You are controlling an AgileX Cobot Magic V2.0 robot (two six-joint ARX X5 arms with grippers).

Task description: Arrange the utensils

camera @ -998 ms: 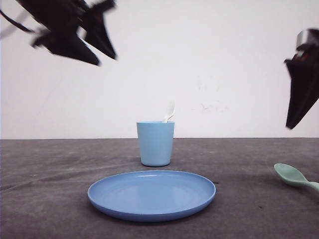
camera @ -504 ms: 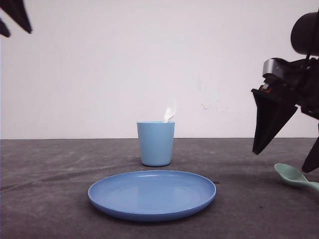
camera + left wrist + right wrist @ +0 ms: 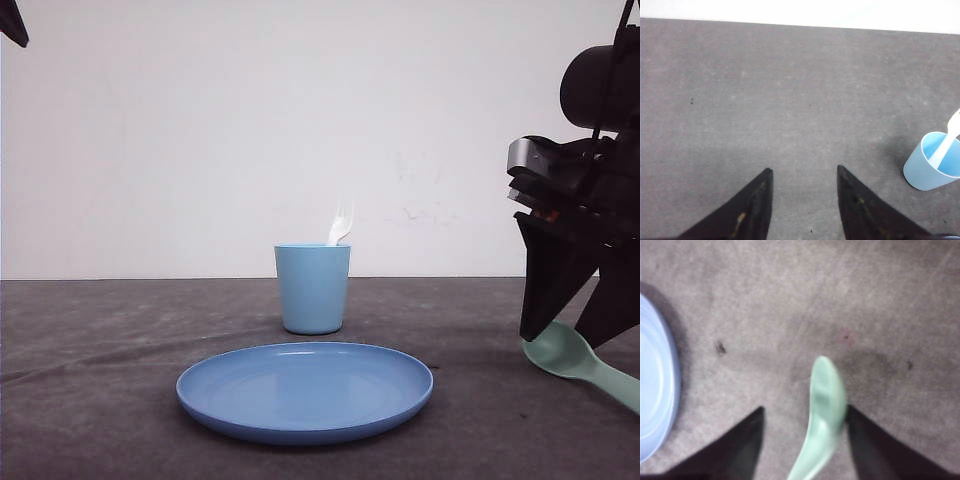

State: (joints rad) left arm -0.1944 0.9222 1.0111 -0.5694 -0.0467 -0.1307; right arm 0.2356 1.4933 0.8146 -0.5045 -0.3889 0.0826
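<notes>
Right gripper (image 3: 580, 335): low at the right of the table, its 2 dark fingers spread apart, 1 on each side of the spoon. In the right wrist view the same gripper (image 3: 805, 412) stands with the green bowl between its tips, close against 1 finger (image 3: 865, 440) and clear of the other. The frames do not settle whether that finger touches the spoon. No clamp is made.

Left gripper (image 3: 802, 172): fingers parted, nothing between them, over bare mat. In the front view 1 dark tip (image 3: 12, 22) sits high at the far left corner.

Count of utensils: 2.
- 1 mint-green spoon (image 3: 575, 358), lying on the mat at the near right, bowl pointing toward the middle of the table, handle running off to the right and nearer. It is blurred in the right wrist view (image 3: 825, 405).
- 1 white fork (image 3: 340, 225), standing tilted inside the cup, its tines above the rim, leaning right. The left wrist view shows its handle (image 3: 947, 137) resting against the cup's inner wall.

Count of vessels: 2.
- 1 round blue plate (image 3: 305, 390), near centre, bare. Its edge (image 3: 655, 390) lies well apart from the spoon.
- 1 light blue cup (image 3: 312, 288), upright, just beyond the plate, apart from it.

Surface: 1 dark grey mat (image 3: 100, 380) under all items. White wall (image 3: 200, 140) at the far side.
</notes>
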